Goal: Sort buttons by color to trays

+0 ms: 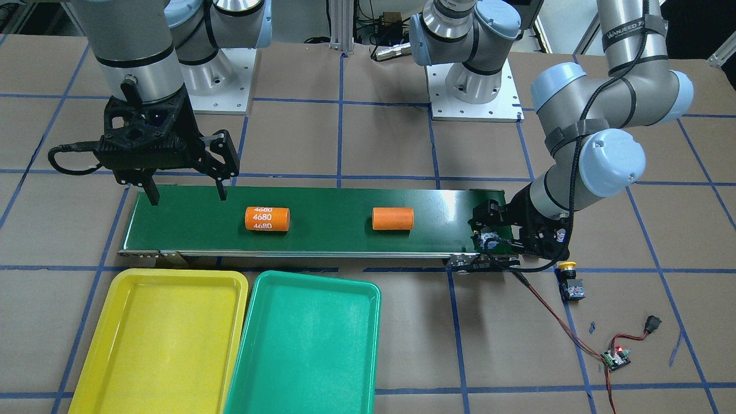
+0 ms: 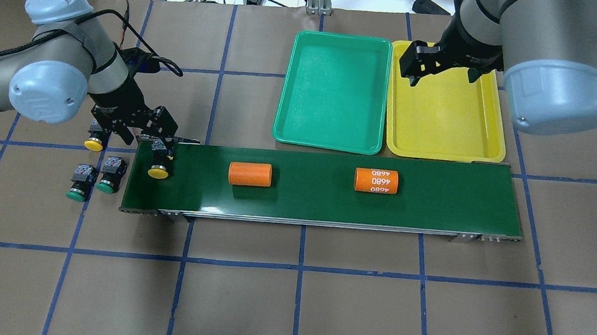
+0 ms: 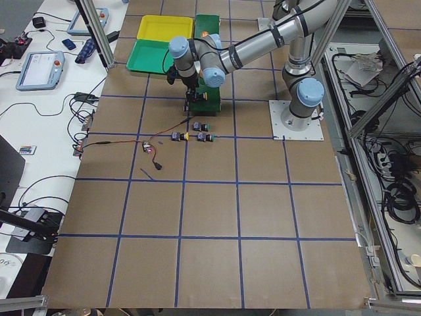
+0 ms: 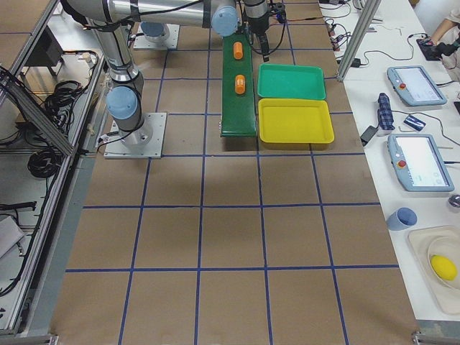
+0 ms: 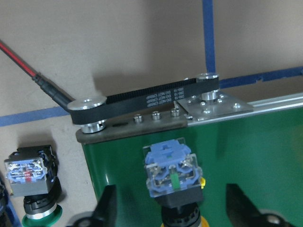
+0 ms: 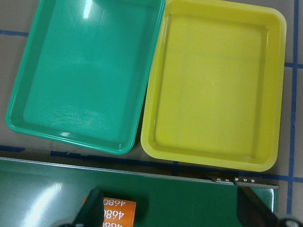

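Yellow tray and green tray are both bare: nothing is sorted. One yellow button lies at the belt's left end in the overhead view, under the released left claw. Three other buttons wait on the table beside it, and the right claw hangs spread.

Brown table surface gridded with blue tape — alongside, a white side bench carries teach pendants.
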